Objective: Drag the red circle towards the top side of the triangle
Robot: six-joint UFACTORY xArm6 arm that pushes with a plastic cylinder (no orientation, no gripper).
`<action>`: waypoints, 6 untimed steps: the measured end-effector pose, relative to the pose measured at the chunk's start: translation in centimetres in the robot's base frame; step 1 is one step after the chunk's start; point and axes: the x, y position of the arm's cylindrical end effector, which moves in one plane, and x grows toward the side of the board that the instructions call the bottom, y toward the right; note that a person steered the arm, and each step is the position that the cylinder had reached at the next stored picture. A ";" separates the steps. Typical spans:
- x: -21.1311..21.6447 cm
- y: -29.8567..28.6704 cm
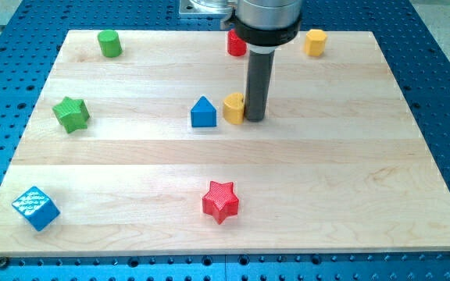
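The red circle stands near the board's top edge, partly hidden behind the arm's wide body. The blue triangle sits near the board's middle, below and left of the red circle. My tip rests on the board to the right of the triangle. It touches the right side of a small yellow block, which stands between my tip and the triangle. The red circle is well above my tip.
A green cylinder is at the top left and a yellow hexagon at the top right. A green star is at the left, a blue cube at the bottom left and a red star at the bottom middle.
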 end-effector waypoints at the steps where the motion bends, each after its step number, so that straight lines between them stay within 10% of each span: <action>1: 0.0 -0.5; 3: -0.9 -1.0; 6: -16.4 3.0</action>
